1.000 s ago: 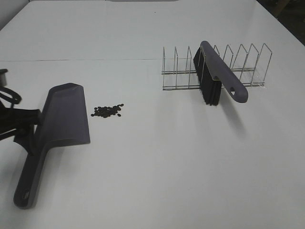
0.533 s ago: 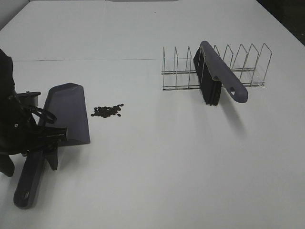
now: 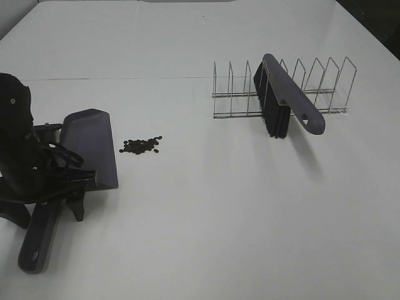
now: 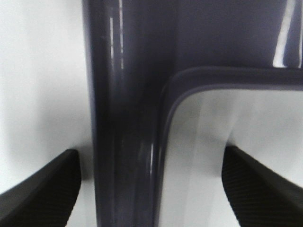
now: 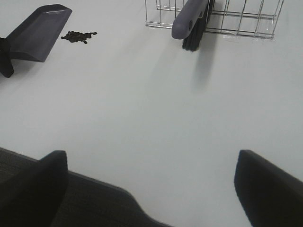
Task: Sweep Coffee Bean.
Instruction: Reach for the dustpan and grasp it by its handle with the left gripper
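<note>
The coffee beans (image 3: 140, 145) lie in a small dark cluster on the white table, just right of the grey-purple dustpan (image 3: 90, 147). The dustpan's handle (image 3: 37, 244) points toward the front edge. My left gripper (image 3: 47, 212) is open, with one finger on each side of the handle; the left wrist view shows the handle (image 4: 123, 118) between the fingers (image 4: 42, 189). The brush (image 3: 287, 94) leans in the wire rack (image 3: 325, 87), bristles down. My right gripper (image 5: 149, 153) is open and empty over the table's near edge, far from the beans (image 5: 78, 35) and brush (image 5: 191, 19).
The wire rack stands at the back right, with the brush handle sticking out toward the front. A seam (image 3: 125, 79) runs across the table behind the dustpan. White table (image 3: 219, 219) lies between the beans and the rack.
My left arm has come in from the left edge and settled over the dustpan handle, fingers astride it. The dustpan, beans and brush have not moved.
</note>
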You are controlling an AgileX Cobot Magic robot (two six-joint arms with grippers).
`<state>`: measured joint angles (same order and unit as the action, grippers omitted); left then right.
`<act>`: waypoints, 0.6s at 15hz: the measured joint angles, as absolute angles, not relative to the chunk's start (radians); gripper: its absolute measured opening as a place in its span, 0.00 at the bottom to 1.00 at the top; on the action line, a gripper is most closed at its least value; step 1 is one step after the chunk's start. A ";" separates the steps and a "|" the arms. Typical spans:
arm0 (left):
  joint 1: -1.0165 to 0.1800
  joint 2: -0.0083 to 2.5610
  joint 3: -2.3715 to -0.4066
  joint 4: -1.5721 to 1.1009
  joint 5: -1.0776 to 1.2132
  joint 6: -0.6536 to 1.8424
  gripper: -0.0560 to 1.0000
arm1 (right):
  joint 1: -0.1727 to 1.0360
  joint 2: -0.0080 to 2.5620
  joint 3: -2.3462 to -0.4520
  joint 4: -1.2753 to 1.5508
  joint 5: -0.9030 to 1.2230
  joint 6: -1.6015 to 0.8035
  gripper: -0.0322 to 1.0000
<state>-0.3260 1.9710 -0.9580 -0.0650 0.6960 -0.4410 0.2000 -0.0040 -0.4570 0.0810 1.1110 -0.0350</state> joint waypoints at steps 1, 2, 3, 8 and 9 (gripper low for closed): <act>-0.326 1.980 -0.961 -0.065 0.698 -0.441 0.76 | 0.200 -0.004 -0.457 0.081 1.111 -0.035 0.89; -0.326 1.984 -0.964 -0.065 0.699 -0.440 0.76 | 0.200 -0.004 -0.457 0.081 1.111 -0.035 0.89; -0.326 1.986 -0.967 -0.063 0.697 -0.440 0.73 | 0.200 -0.004 -0.457 0.081 1.111 -0.035 0.89; -0.326 1.988 -0.971 -0.043 0.686 -0.381 0.37 | 0.200 -0.004 -0.457 0.081 1.111 -0.035 0.89; -0.326 1.988 -0.971 -0.039 0.686 -0.341 0.37 | 0.200 -0.004 -0.457 0.081 1.111 -0.035 0.89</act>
<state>-0.3260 1.9880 -0.9710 -0.0390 0.6860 -0.3410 0.2000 -0.0040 -0.4570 0.0810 1.1110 -0.0350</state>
